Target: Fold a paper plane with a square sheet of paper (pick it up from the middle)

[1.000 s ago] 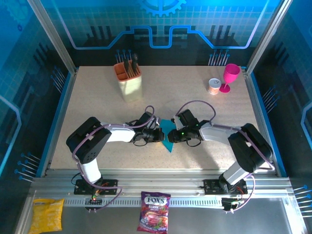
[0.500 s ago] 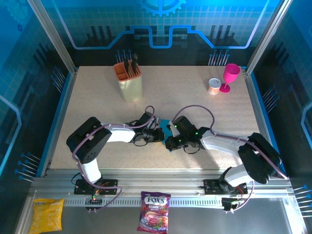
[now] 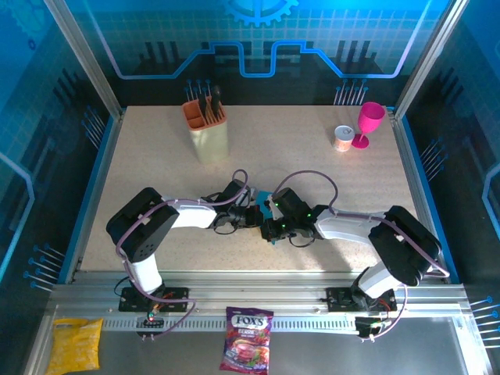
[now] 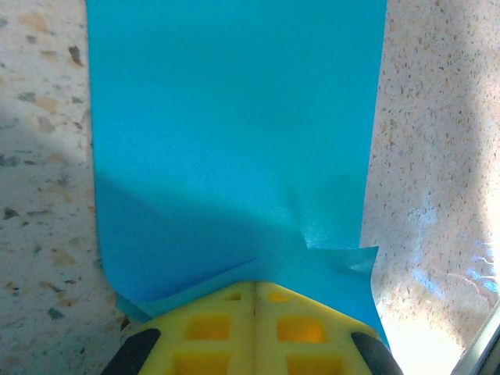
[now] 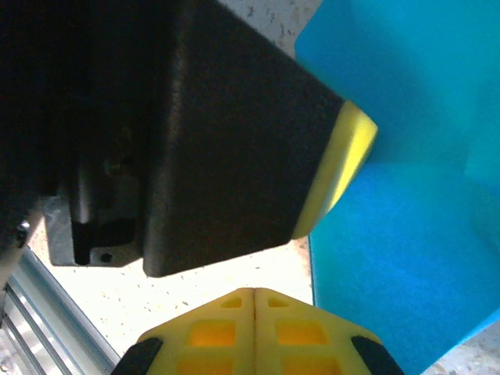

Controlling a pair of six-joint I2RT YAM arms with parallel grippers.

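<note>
1. sheet of paper (image 4: pixel 234 117): bright cyan, plain, thin; in the left wrist view it reads as a long strip with straight parallel sides, not a square; a wrinkle and a small raised flap sit at its near end; in the right wrist view a fainter line at the far right suggests overlapping layers
2. location: flat on the speckled bench (image 4: pixel 437 156), around mid-bench in the top view, largely covered by the two wrists; well apart from the beige utensil holder (image 3: pixel 209 137)
3. left gripper (image 4: pixel 254 293): yellow tips pressed together, sitting on the near end of the strip right at the wrinkle; cannot tell if a layer is caught between them; the strip runs straight away from the tips
4. right gripper (image 5: pixel 254 301): tips pressed together, holding nothing; over bare bench just beside the paper's left edge; the left gripper's black and yellow finger (image 5: pixel 344 164) meets that same edge
</note>
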